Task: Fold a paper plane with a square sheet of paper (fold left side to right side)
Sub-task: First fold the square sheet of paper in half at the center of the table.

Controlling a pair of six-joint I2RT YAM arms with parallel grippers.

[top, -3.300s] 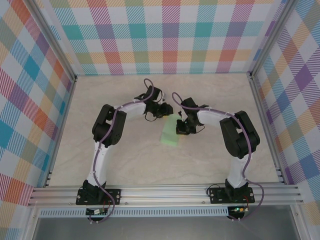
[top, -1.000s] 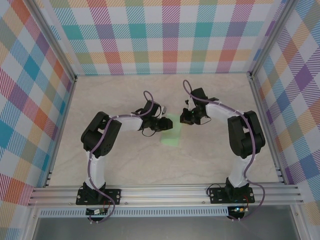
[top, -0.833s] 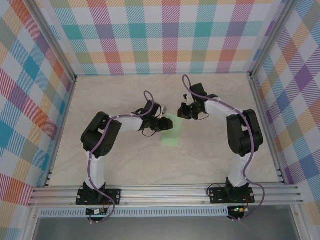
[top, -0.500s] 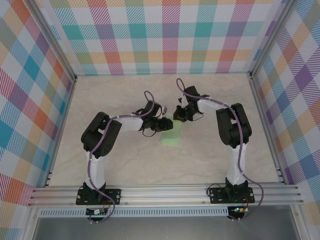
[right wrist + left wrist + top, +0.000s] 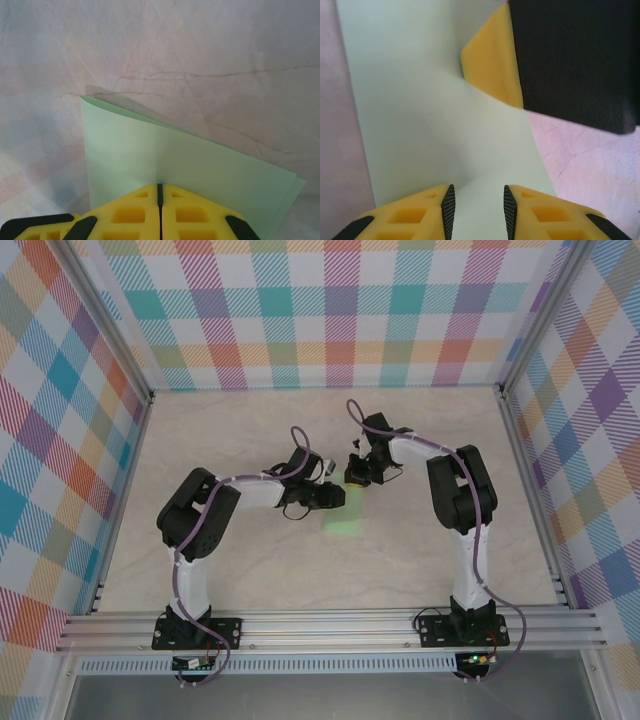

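The square sheet of paper (image 5: 343, 514), doubled into a narrow strip, lies flat near the table's (image 5: 250, 565) centre, where the right gripper (image 5: 160, 192), jaws closed, bears on its far end, apparently to set the crease, while the left gripper (image 5: 476, 205), jaws partly open, stands over its middle, likely steadying it.

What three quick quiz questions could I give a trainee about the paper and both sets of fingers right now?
1. True or false: the right arm's fingers are spread wide apart.
2. The paper on the table is: A) pale green, B) white, C) red.
3. Fill in: through the gap between the left arm's fingers you see the ____.
Key: 1 false, they are shut, with their tips on the paper, in from its edge; 2 A; 3 paper.
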